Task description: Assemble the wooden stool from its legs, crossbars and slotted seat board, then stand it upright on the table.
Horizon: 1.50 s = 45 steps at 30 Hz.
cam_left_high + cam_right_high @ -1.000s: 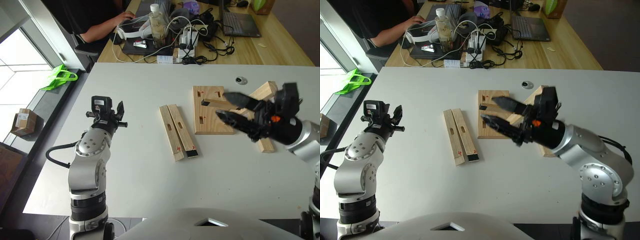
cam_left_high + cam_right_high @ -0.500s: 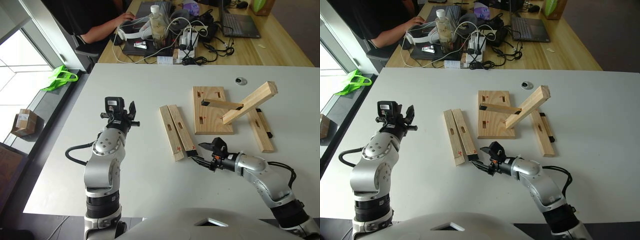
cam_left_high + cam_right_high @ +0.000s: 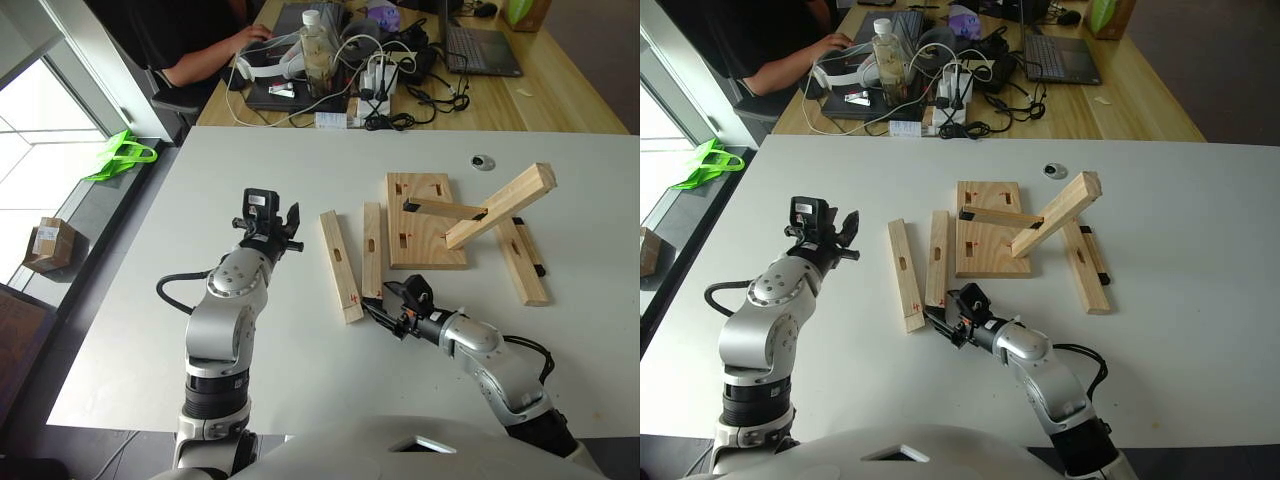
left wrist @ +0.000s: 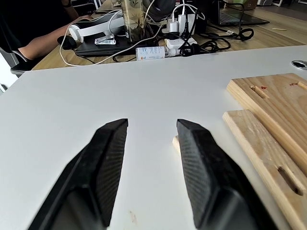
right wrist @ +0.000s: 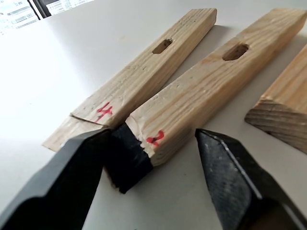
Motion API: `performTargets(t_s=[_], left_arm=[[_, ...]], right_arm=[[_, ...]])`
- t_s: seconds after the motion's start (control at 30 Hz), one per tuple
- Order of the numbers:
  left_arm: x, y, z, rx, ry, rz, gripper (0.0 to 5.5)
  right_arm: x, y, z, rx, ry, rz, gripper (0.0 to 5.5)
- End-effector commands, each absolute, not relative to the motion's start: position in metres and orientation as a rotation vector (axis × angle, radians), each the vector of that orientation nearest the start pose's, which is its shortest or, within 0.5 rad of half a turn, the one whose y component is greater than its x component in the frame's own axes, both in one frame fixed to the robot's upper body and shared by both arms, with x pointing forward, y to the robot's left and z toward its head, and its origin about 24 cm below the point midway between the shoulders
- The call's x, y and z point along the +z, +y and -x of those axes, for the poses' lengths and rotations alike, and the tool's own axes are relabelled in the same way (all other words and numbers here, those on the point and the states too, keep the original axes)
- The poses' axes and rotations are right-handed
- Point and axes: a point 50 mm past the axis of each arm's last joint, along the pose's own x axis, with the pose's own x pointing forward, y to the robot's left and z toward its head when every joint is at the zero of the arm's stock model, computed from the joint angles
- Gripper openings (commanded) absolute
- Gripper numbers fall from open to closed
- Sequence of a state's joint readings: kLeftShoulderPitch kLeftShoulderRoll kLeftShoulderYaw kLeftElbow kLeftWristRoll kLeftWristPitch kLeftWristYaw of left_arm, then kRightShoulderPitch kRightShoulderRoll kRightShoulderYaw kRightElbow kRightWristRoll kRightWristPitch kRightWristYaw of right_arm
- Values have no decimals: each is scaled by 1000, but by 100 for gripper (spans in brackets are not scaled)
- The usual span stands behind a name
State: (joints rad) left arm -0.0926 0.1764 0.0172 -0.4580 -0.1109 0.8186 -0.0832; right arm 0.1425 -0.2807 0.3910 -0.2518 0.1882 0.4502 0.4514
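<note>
The slotted seat board (image 3: 425,235) lies flat mid-table. A thin crossbar (image 3: 440,208) is held above it, and one leg (image 3: 500,205) stands in the board's near right slot. Another leg (image 3: 525,265) lies flat to the right. Two slotted legs lie left of the board: one marked 4 (image 3: 340,265) and one marked 2 (image 3: 372,250). My right gripper (image 3: 385,303) is open and low on the table. Its fingers (image 5: 230,177) straddle the black-taped near end of leg 2 (image 5: 216,91). My left gripper (image 3: 268,222) hovers open and empty left of the legs.
A round grommet (image 3: 483,160) sits in the table behind the board. The wooden desk (image 3: 560,100) beyond holds cables, a bottle (image 3: 314,45) and laptops. Bare white tabletop (image 3: 150,330) stretches along the left and near sides.
My left arm has moved right toward the legs. My right gripper swung from above the board down to leg 2's taped end. Leg 2's far end has swung toward the board, away from leg 4.
</note>
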Motion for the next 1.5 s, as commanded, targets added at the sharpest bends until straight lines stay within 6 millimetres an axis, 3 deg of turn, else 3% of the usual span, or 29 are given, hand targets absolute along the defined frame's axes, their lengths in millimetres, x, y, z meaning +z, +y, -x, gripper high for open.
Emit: performTargets(t_s=[0.03,0.13,0.27,0.4,0.53,0.83,0.93,1.1,1.3,1.5], left_arm=[[98,150,-265,-223,327,0,187],[113,133,-287,-341,335,30,187],[128,139,-306,-298,300,-1,187],[123,137,-301,-285,310,9,187],[109,137,-288,-256,346,30,187],[90,147,-266,-171,397,68,187],[90,145,-265,-169,398,75,187],[88,144,-264,-164,401,81,187],[87,140,-265,-170,403,86,187],[85,140,-265,-166,406,90,187]], right_arm=[[11,-99,-190,779,482,-24,326],[14,-104,-196,747,485,-51,326],[20,-83,-199,771,510,-82,326],[24,-88,-203,729,458,66,326],[38,-82,-207,739,428,-9,326],[21,-86,-206,736,489,83,326],[17,-79,-205,745,506,63,326],[29,-72,-212,733,471,29,326],[19,-56,-226,685,505,103,326],[10,-59,-226,676,530,239,326]])
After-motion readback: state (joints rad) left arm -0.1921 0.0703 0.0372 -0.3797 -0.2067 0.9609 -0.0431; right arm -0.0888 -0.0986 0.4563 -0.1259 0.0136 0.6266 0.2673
